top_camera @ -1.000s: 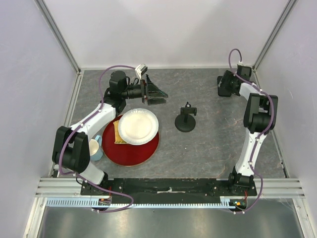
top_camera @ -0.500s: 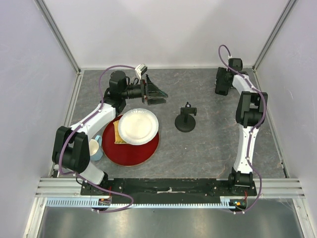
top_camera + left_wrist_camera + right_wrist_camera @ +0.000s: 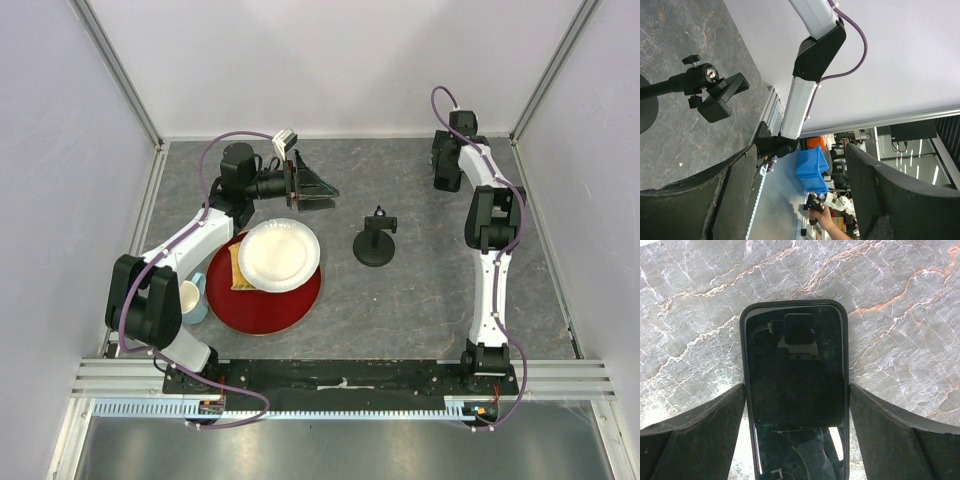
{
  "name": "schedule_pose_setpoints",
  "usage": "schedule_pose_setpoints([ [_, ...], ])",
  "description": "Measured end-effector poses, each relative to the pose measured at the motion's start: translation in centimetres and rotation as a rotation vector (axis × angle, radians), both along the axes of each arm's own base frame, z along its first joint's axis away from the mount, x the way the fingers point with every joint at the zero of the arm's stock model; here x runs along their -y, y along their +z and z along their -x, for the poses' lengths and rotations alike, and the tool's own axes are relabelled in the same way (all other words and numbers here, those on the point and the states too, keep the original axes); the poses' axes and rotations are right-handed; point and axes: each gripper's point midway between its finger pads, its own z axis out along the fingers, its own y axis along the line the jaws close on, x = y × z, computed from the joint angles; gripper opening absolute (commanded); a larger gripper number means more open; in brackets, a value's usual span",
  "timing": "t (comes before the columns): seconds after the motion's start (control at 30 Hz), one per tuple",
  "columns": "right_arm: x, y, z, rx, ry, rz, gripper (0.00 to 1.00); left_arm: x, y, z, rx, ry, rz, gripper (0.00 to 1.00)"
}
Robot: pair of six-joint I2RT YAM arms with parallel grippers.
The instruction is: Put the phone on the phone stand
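Observation:
The phone (image 3: 795,390) is a glossy black slab lying flat on the marble table, near the back right corner. My right gripper (image 3: 797,410) is low over it, open, with one finger (image 3: 715,415) on each long side, close to its edges. In the top view the right gripper (image 3: 444,176) covers part of the phone. The phone stand (image 3: 375,244) stands mid-table, with a disc base, a post and an empty cradle; it also shows in the left wrist view (image 3: 707,90). My left gripper (image 3: 318,187) is open and empty, held above the table left of the stand, pointing right.
A red plate (image 3: 285,310) at the front left carries a white plate (image 3: 279,254) and a yellow item (image 3: 236,268). A pale cup (image 3: 191,298) stands beside it. Enclosure walls close the back and sides; the right gripper is near the back right corner.
My right arm has swung its gripper left and towards the back wall, and the arm has straightened. The left arm, the stand and the plates have not moved.

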Motion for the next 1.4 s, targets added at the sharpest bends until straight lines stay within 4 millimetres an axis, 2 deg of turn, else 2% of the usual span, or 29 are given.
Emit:
schedule_pose_setpoints([
  [0.37,0.1,-0.1,0.0,-0.001,-0.022,0.021,0.87,0.0,0.0,0.0,-0.001,0.000,0.000,0.77],
  [0.43,0.1,-0.1,0.1,-0.001,-0.018,0.024,0.84,0.0,0.0,0.0,-0.001,0.000,0.000,0.77],
  [0.5,0.0,-0.1,0.0,0.000,-0.009,0.021,0.79,0.0,0.0,0.0,-0.001,0.000,0.000,0.77],
  [0.57,0.0,-0.1,0.1,-0.003,-0.003,0.022,0.68,0.0,0.0,0.0,-0.001,0.000,0.000,0.77],
  [0.73,0.0,-0.1,0.1,-0.009,0.014,0.015,0.51,0.0,0.0,0.0,-0.002,0.000,0.000,0.77],
  [0.77,0.0,-0.1,0.1,-0.010,0.017,0.013,0.43,0.0,0.0,0.0,-0.002,0.000,0.000,0.77],
  [0.83,0.0,-0.2,0.2,-0.012,0.022,0.011,0.35,0.0,0.0,0.0,-0.002,0.000,0.000,0.77],
  [0.87,0.0,-0.2,0.2,-0.013,0.025,0.011,0.27,0.0,0.0,0.0,-0.002,0.000,0.000,0.77],
  [1.0,0.1,-0.2,0.2,-0.014,0.025,0.012,0.17,0.0,0.0,0.0,-0.002,0.000,0.000,0.77],
  [1.07,0.1,-0.1,0.3,-0.015,0.027,0.014,0.08,0.0,0.0,0.0,-0.003,0.000,0.000,0.77],
  [1.1,0.1,-0.1,0.4,-0.017,0.028,0.014,0.00,0.0,0.0,0.0,-0.003,0.000,0.000,0.77],
  [1.4,0.1,0.1,2.5,-0.068,0.025,0.009,0.00,0.0,-0.1,0.0,-0.004,0.000,-0.001,0.77],
])
